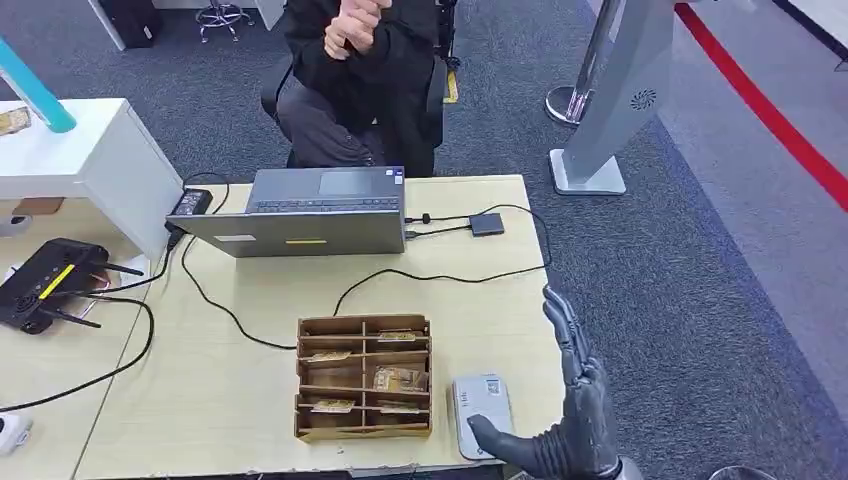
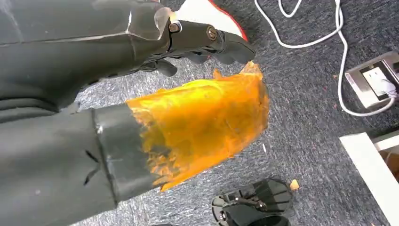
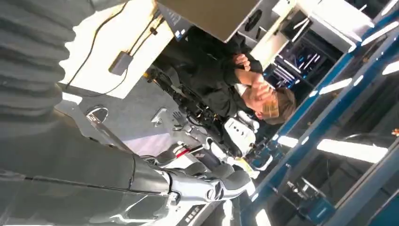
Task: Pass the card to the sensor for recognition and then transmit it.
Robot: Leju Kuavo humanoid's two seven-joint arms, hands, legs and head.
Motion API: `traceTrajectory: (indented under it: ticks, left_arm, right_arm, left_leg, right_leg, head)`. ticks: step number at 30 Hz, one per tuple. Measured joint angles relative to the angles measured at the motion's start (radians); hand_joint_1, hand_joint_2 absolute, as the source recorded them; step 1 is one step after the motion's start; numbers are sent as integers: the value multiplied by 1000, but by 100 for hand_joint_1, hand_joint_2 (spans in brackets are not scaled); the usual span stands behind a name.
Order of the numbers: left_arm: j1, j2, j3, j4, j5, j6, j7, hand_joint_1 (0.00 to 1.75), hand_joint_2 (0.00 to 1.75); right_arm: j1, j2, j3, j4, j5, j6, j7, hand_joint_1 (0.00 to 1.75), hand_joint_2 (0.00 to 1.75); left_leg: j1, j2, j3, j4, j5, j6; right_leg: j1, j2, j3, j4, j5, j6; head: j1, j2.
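A brown wooden card box (image 1: 363,377) stands near the table's front edge, with several cards (image 1: 398,379) lying in its slots. Just right of it lies a flat grey sensor (image 1: 480,405). My right hand (image 1: 575,415) rises at the table's front right corner, fingers straight and spread, its thumb reaching over the sensor's near end, holding nothing. In the right wrist view the right hand (image 3: 141,183) has its fingers stretched out and empty. My left hand (image 2: 141,94) hangs above the carpet, its orange-wrapped thumb (image 2: 207,117) apart from the dark fingers (image 2: 207,40), with nothing in it.
A grey laptop (image 1: 310,210) sits at the table's far side with a person (image 1: 365,70) seated behind it. Black cables run to a small dark hub (image 1: 487,224). A black router (image 1: 45,283) lies on the left table. A grey stand (image 1: 610,110) rises from the floor at right.
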Motion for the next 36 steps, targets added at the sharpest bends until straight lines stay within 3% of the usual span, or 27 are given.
traceTrajectory:
  ticks: [11, 16, 36]
  left_arm:
    - [0, 0, 1, 0, -2, -2, 1, 0, 0]
    - [-2, 0, 1, 0, -16, -20, 13, 0, 0]
    - [-11, 0, 1, 0, -28, -35, 24, 0, 0]
  right_arm:
    - [-1, -9, 11, 10, 52, 15, 14, 0, 175]
    - [-35, -27, 61, 56, 219, 61, 66, 0, 175]
    - [-76, -43, 114, 132, 372, 119, 116, 0, 175]
  left_leg:
    - [0, 0, 0, 0, 0, 0]
    - [0, 0, 0, 0, 0, 0]
    - [0, 0, 0, 0, 0, 0]
  right_leg:
    - [0, 0, 0, 0, 0, 0]
    - [0, 0, 0, 0, 0, 0]
    - [0, 0, 0, 0, 0, 0]
  head:
    - [0, 0]
    - [0, 0]
    - [0, 0]
